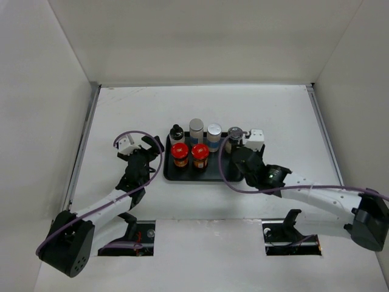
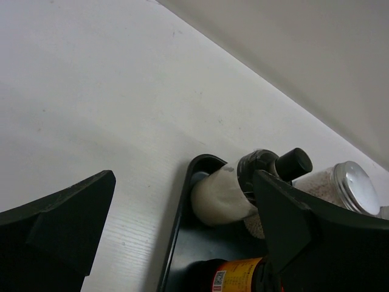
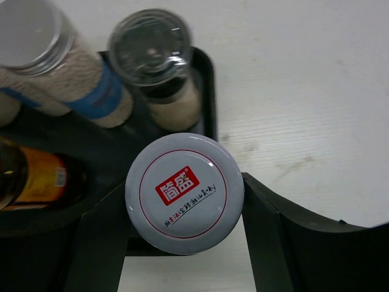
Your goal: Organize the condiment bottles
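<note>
Okay, my right gripper [image 3: 185, 210] is clamped on the white-lidded round jar [image 3: 184, 182] at the right rim of the flat black tray [image 1: 194, 179] holding the other condiment bottles [image 1: 196, 141]. Meanwhile my left gripper [image 1: 152, 145] gapes wide just off the left rim, white table [image 1: 121, 109] beyond.

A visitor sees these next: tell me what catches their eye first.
The black tray stands out in the middle, two red-lidded jars in its front row. In the right wrist view a white-lidded jar with a red logo fills the frame, gripped by the right claw at the tray's right edge. The left claw stands open beside the tray's left edge.
</note>
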Controlling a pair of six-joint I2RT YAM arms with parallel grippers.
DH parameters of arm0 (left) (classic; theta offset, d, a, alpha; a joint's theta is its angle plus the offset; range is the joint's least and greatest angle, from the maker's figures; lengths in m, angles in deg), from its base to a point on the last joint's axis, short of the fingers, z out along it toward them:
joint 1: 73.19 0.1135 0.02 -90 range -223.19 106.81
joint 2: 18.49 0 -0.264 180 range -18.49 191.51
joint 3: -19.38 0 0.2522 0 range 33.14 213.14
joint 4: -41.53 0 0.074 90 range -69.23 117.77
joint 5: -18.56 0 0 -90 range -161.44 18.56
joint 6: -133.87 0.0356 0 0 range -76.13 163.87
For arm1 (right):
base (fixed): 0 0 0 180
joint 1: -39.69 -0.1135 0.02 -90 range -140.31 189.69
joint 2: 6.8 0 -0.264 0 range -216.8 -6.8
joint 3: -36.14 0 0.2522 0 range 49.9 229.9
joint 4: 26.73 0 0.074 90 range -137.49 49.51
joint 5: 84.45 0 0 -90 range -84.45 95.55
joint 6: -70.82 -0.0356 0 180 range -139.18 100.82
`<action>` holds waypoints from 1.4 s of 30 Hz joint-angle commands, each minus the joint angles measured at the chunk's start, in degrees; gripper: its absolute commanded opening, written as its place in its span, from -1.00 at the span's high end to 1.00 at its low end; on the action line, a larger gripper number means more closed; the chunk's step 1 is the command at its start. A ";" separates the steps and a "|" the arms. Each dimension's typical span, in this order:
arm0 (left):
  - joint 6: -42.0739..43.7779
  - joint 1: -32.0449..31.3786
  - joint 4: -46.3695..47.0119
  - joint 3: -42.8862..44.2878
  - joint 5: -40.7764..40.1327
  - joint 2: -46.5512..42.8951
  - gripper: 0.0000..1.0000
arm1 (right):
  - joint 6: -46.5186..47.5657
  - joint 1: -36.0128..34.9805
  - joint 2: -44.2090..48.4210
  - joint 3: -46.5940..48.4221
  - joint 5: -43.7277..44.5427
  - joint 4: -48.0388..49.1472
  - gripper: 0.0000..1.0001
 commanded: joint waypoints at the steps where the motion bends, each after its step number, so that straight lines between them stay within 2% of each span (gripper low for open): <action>1: -0.60 0.58 -0.18 1.02 -3.34 -1.33 -1.00 | 3.06 -3.00 -4.06 3.01 0.63 13.02 0.02; 9: -1.57 0.75 -1.32 0.14 -8.44 -3.01 -1.00 | 5.43 -3.44 -13.91 3.19 -3.94 22.61 -0.03; 13: -1.92 0.85 -1.85 -0.04 -8.62 -3.88 -1.00 | 6.67 -3.44 -16.64 2.58 -5.26 25.25 -0.13; 19: -2.01 0.41 -3.78 1.46 -7.92 -2.65 -1.00 | 5.70 -3.27 -17.08 1.52 -6.05 25.43 -0.50; 23: -1.92 0.32 -6.14 2.77 -8.54 -3.79 -1.00 | 5.87 -3.09 -14.01 0.73 -6.40 25.43 -0.75; 28: -2.27 -0.91 -15.36 7.16 -13.19 -4.85 -1.00 | 8.16 -1.96 -6.90 -0.58 -5.01 25.61 -1.00; 32: -2.18 -1.09 -25.90 13.83 -12.93 -3.54 -1.00 | 7.63 3.31 0.13 -2.95 -3.25 27.53 -1.00; 37: -2.27 0.40 -38.12 22.80 -10.39 0.07 -1.00 | 0.70 10.42 10.85 -9.63 -1.49 32.19 -1.00; 42: -2.10 -0.30 -41.83 26.59 -9.85 -0.46 -1.00 | -4.93 17.38 17.63 -14.47 -4.29 33.95 -1.00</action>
